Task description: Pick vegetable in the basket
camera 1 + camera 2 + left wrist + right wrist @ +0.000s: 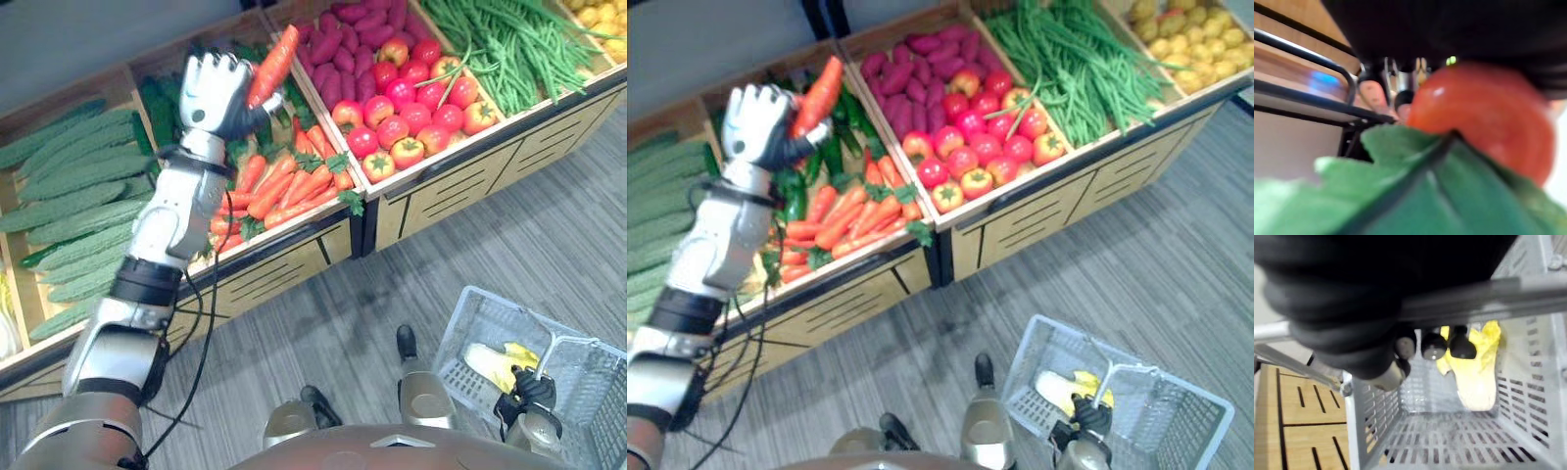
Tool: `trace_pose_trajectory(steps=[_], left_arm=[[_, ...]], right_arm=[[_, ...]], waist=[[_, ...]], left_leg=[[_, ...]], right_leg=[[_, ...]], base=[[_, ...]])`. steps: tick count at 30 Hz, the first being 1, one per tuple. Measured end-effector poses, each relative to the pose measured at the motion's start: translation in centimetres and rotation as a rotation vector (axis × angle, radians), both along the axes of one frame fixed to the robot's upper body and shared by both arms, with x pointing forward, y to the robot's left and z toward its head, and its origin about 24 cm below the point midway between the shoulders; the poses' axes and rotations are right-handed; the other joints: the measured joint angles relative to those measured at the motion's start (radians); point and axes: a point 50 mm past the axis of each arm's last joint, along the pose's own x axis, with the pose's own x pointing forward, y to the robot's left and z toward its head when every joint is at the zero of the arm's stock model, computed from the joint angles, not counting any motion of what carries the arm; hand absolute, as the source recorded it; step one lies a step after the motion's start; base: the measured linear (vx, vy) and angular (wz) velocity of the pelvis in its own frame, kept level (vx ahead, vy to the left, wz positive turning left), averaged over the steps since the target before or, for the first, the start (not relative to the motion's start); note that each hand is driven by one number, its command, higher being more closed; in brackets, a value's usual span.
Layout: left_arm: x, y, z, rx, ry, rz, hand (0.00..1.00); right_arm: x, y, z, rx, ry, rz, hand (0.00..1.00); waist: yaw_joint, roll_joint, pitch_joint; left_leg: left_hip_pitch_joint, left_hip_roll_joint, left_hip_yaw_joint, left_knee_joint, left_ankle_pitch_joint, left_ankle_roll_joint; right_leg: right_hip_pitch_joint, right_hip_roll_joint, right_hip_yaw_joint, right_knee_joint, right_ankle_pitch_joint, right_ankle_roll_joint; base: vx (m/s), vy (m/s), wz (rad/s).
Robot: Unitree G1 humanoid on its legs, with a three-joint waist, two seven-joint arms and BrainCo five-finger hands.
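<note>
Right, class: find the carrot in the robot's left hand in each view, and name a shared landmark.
Left eye view: carrot upper left of centre, in the left hand.
Right eye view: carrot upper left.
Left wrist view: carrot close up, behind its green leaf.
Right wrist view: looks into the basket instead.
Landmark: tomatoes, right of it in both eye views.

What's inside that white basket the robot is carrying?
One pale yellow vegetable lies on the bottom of the basket. The right hand, curled round the handle, covers part of it and of the bottom, so anything lying there can't be seen.
</note>
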Motion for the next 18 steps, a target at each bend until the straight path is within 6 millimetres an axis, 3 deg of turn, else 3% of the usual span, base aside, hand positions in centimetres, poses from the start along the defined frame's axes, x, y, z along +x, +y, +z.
trace_pose_trajectory(steps=[1,2,3,4,6,7,8,9,10,11,12,14,15,16,17,18], left_arm=[[-0.5,-0.2,-0.9,-0.027,0.038,-0.016,1.0],[-1.6,-0.6,-2.9,-0.099,0.12,-0.037,1.0],[-2.1,-0.9,-3.9,-0.141,0.162,-0.044,1.0],[-2.8,-1.6,-5.6,-0.221,0.235,-0.055,1.0],[-3.7,-3.3,-7.7,-0.341,0.339,-0.094,1.0],[-4.1,-4.5,-8.9,-0.388,0.406,-0.123,1.0],[-4.2,-5.6,-10.1,-0.421,0.473,-0.153,1.0],[-4.3,-6.1,-10.7,-0.441,0.51,-0.167,1.0],[-4.6,-7.0,-12.0,-0.483,0.577,-0.18,1.0],[-4.9,-7.7,-13.1,-0.506,0.643,-0.195,1.0],[-5.1,-8.1,-13.7,-0.502,0.674,-0.2,1.0],[-6.3,-8.7,-15.7,-0.515,0.762,-0.189,1.0],[-6.6,-8.8,-15.9,-0.521,0.772,-0.186,1.0],[-6.9,-8.8,-16.2,-0.529,0.782,-0.181,1.0],[-7.1,-8.7,-16.3,-0.531,0.786,-0.174,1.0],[-7.1,-8.7,-16.4,-0.534,0.788,-0.173,1.0]], right_arm=[[0.7,0.5,0.3,-0.003,-0.02,0.034,1.0],[1.5,1.1,0.8,-0.014,-0.04,0.08,1.0],[2.0,1.6,1.1,-0.028,-0.049,0.122,1.0],[3.1,2.6,2.0,-0.045,-0.088,0.201,1.0],[3.9,4.0,2.9,-0.038,-0.14,0.276,1.0],[4.4,4.7,3.3,-0.033,-0.164,0.315,1.0],[4.7,5.2,3.6,-0.029,-0.179,0.345,1.0],[4.7,5.5,3.7,-0.029,-0.185,0.36,1.0],[5.2,6.6,4.1,-0.024,-0.205,0.404,1.0],[5.6,7.5,4.4,-0.019,-0.22,0.452,1.0],[5.7,8.0,4.4,-0.017,-0.222,0.481,1.0],[6.3,10.5,4.6,0.004,-0.233,0.611,1.0],[6.4,11.1,4.7,0.01,-0.239,0.64,1.0],[6.5,12.0,4.8,0.026,-0.247,0.688,1.0],[6.4,12.8,4.7,0.048,-0.248,0.724,1.0],[6.4,13.1,4.7,0.055,-0.249,0.743,1.0]], waist=[[0.007,-0.01,-0.005],[0.013,-0.027,-0.015],[0.015,-0.033,-0.019],[0.012,-0.025,-0.017],[0.01,-0.013,-0.02],[0.011,-0.006,-0.021],[0.013,0.001,-0.02],[0.013,0.005,-0.021],[0.016,0.007,-0.022],[0.031,0.007,-0.021],[0.045,0.007,-0.021],[0.071,0.003,-0.011],[0.075,0.002,-0.01],[0.093,0.001,-0.009],[0.105,0.013,-0.011],[0.106,0.018,-0.011]], left_leg=[[0.018,-0.003,0.037,0.0,-0.001,-0.002],[0.055,0.0,0.102,0.009,-0.01,-0.016],[0.068,0.008,0.127,0.021,-0.013,-0.02],[0.091,0.041,0.17,0.063,-0.015,-0.023],[0.102,0.123,0.197,0.194,-0.013,-0.021],[0.099,0.198,0.191,0.324,0.008,0.015],[0.074,0.279,0.145,0.47,0.069,0.114],[0.046,0.307,0.079,0.539,0.115,0.168],[-0.034,0.274,-0.132,0.616,0.042,0.12],[-0.111,0.178,-0.313,0.638,-0.039,0.089],[-0.141,0.126,-0.381,0.634,-0.075,0.088],[-0.225,-0.063,-0.589,0.516,-0.17,0.094],[-0.244,-0.109,-0.645,0.465,-0.176,0.085],[-0.276,-0.185,-0.774,0.336,-0.172,0.061],[-0.288,-0.212,-0.868,0.215,-0.131,0.034],[-0.292,-0.202,-0.887,0.17,-0.094,0.039]], right_leg=[[-0.009,-0.035,-0.08,0.04,-0.001,-0.013],[-0.006,-0.062,-0.156,0.075,0.023,0.001],[-0.006,-0.054,-0.153,0.071,0.054,0.019],[-0.011,-0.009,-0.106,0.062,0.066,0.05],[-0.023,0.055,-0.043,0.059,0.038,0.041],[-0.023,0.103,0.011,0.053,0.023,0.025],[-0.005,0.154,0.058,0.028,0.009,0.004],[0.009,0.178,0.083,0.009,0.01,-0.003],[0.023,0.206,0.147,-0.018,0.016,-0.023],[0.032,0.235,0.228,-0.041,0.016,-0.033],[0.038,0.249,0.269,-0.052,0.017,-0.039],[0.084,0.282,0.417,-0.074,0.018,-0.045],[0.089,0.284,0.448,-0.073,0.017,-0.044],[0.094,0.293,0.518,-0.071,0.013,-0.038],[0.099,0.314,0.559,-0.075,0.013,-0.031],[0.102,0.331,0.579,-0.074,0.009,-0.024]], base=[[0.1,0.029,-1.74],[0.11,-0.019,-1.42],[0.16,-0.105,-1.64],[0.18,-0.179,-1.44],[0.19,-0.224,-1.4],[0.23,-0.326,-1.47],[0.23,-0.32,-1.44],[0.24,-0.24,-1.46],[0.23,-0.084,-1.69],[0.23,-0.039,-1.89],[0.19,-0.001,-2.18],[0.2,0.032,-2.14],[0.25,0.047,-1.95],[0.2,0.067,-1.87],[0.14,0.088,-1.77],[0.13,0.152,-1.55]])
